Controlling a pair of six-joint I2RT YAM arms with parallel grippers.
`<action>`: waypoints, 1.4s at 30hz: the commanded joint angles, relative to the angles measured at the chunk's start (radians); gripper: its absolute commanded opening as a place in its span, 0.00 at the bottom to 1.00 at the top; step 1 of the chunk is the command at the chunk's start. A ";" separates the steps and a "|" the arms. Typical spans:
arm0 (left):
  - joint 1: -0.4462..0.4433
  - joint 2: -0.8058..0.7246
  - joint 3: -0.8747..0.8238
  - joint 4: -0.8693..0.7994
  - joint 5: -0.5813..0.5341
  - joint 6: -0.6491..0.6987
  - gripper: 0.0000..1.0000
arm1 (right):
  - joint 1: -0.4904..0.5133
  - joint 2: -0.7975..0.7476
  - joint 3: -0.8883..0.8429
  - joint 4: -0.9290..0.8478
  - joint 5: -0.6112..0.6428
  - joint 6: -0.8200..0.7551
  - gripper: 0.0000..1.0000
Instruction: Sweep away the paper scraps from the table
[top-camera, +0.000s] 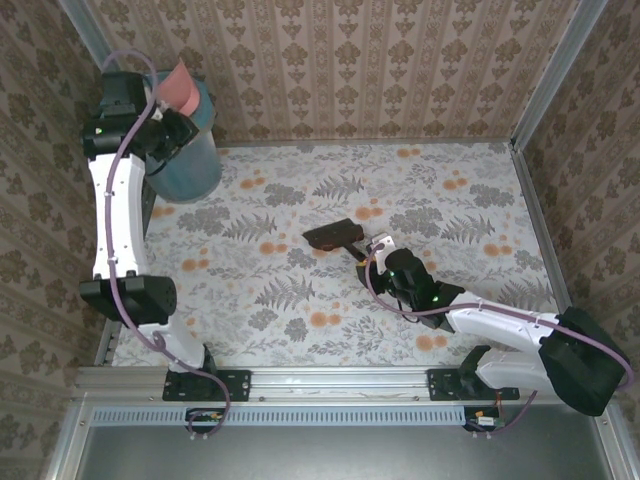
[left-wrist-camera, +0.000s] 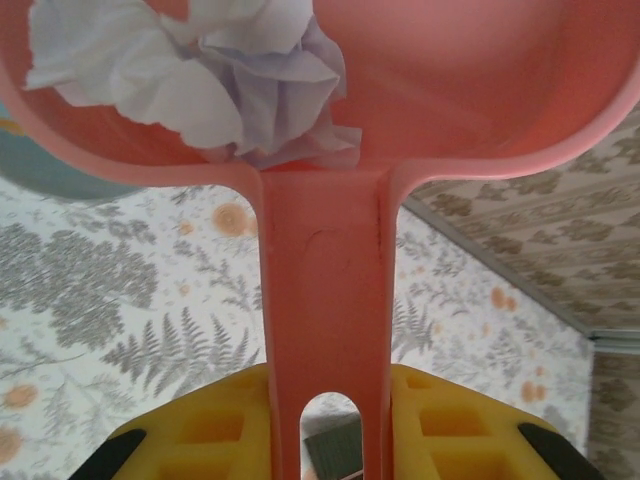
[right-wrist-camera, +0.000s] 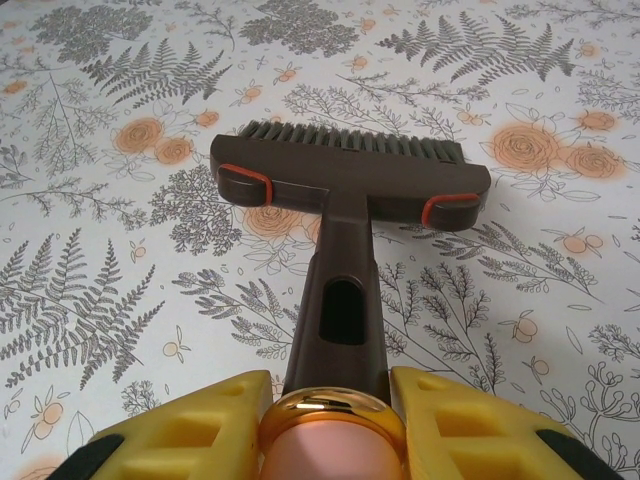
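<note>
White and lilac paper scraps (left-wrist-camera: 230, 90) lie inside a pink dustpan (left-wrist-camera: 480, 90). My left gripper (left-wrist-camera: 325, 440) is shut on the dustpan's handle, its yellow fingers (left-wrist-camera: 200, 430) pressed to either side. In the top view this gripper (top-camera: 165, 125) holds the dustpan (top-camera: 180, 85) tilted above a teal bin (top-camera: 190, 165) at the far left corner. Mid-table, my right gripper (top-camera: 385, 262) is shut on the handle of a dark brush (top-camera: 333, 236). The brush (right-wrist-camera: 350, 180) rests bristles-down on the table (right-wrist-camera: 100, 300), straight ahead of the right gripper (right-wrist-camera: 325, 420).
The flower-printed table (top-camera: 435, 259) is bounded by brown patterned walls at the back and sides, with a metal rail (top-camera: 330, 380) along the near edge. The teal bin's rim (left-wrist-camera: 40, 165) sits just under the dustpan.
</note>
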 joint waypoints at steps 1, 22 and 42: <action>0.035 0.065 0.068 0.040 0.141 -0.088 0.00 | 0.007 -0.025 -0.010 0.004 0.027 -0.011 0.00; 0.109 0.254 0.045 0.557 0.349 -0.517 0.00 | 0.007 0.006 0.000 0.000 0.064 -0.039 0.00; 0.145 0.174 -0.284 1.079 0.447 -0.805 0.00 | 0.007 0.028 0.009 -0.002 0.060 -0.040 0.00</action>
